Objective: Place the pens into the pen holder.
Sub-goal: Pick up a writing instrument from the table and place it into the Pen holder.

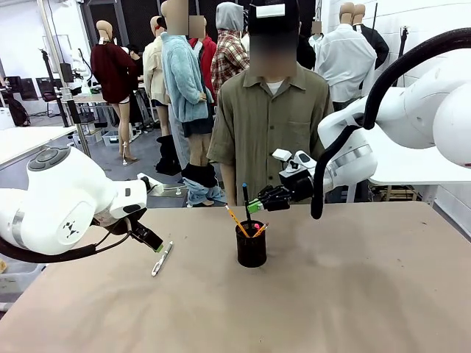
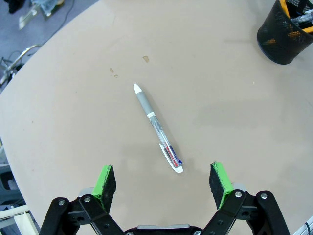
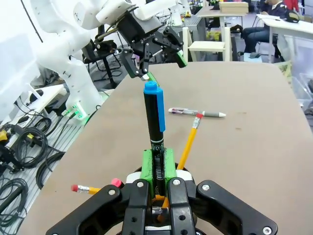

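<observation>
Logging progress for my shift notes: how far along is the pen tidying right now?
Done: orange pencils already stand in the black wire-mesh pen holder. In hand: the right gripper is shut on the dark blue-capped pen, upright over the holder. To do: the white-grey pen lies on the tan table, the open left gripper above it.

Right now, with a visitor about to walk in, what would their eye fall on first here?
The right gripper, shut on a dark blue-capped pen, holds it upright over the black holder at the middle of the table, where orange pencils already stand. To the holder's left, the open left gripper hovers above a white-grey pen lying flat.
</observation>
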Robot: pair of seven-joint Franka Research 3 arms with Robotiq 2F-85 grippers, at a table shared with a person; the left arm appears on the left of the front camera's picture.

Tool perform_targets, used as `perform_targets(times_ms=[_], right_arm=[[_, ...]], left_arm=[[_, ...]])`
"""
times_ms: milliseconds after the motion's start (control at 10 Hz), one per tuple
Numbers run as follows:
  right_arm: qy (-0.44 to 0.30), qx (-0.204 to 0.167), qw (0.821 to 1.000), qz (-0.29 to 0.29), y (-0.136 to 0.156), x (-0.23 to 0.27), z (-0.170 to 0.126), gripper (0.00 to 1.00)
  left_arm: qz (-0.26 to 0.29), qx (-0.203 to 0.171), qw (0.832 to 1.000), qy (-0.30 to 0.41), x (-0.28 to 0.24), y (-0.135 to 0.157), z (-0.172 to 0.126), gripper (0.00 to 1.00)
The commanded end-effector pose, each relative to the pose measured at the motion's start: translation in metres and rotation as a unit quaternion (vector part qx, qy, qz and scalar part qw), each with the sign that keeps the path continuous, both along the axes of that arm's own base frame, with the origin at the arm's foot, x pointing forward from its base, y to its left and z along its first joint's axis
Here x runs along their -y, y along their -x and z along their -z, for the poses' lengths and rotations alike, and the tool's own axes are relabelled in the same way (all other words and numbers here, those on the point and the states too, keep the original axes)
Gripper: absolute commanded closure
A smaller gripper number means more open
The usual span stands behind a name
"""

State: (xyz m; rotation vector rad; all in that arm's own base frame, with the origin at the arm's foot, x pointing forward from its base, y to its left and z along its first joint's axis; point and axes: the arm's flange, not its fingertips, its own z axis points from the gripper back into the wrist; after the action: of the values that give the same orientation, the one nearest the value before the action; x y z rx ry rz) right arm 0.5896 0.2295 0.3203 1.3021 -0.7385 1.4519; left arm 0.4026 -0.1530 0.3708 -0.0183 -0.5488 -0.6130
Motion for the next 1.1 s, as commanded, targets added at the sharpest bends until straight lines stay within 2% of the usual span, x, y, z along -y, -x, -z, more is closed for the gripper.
perform_targets(times_ms=[0,300,400,700,1000], right_arm=[[0.021,-0.015,1.000,-0.013,-0.010,-0.006,0.004,1.00],[0.038,-0.021,0.999,-0.012,-0.016,-0.011,0.011,1.00],[0.042,-0.023,0.999,-0.011,-0.016,-0.011,0.014,0.92],[0.049,-0.020,0.999,-0.013,-0.015,-0.011,0.017,0.49],[0.036,-0.010,0.999,-0.001,-0.008,0.003,0.011,0.49]], left_arm=[[-0.002,0.000,1.000,0.002,-0.002,0.000,-0.001,0.00],[-0.002,0.000,1.000,0.002,-0.002,0.000,-0.001,0.00],[-0.002,0.000,1.000,0.002,-0.002,0.000,-0.001,0.00],[-0.002,0.000,1.000,0.002,-0.002,0.000,-0.001,0.00],[-0.002,0.000,1.000,0.002,-0.002,0.000,-0.001,0.00]])
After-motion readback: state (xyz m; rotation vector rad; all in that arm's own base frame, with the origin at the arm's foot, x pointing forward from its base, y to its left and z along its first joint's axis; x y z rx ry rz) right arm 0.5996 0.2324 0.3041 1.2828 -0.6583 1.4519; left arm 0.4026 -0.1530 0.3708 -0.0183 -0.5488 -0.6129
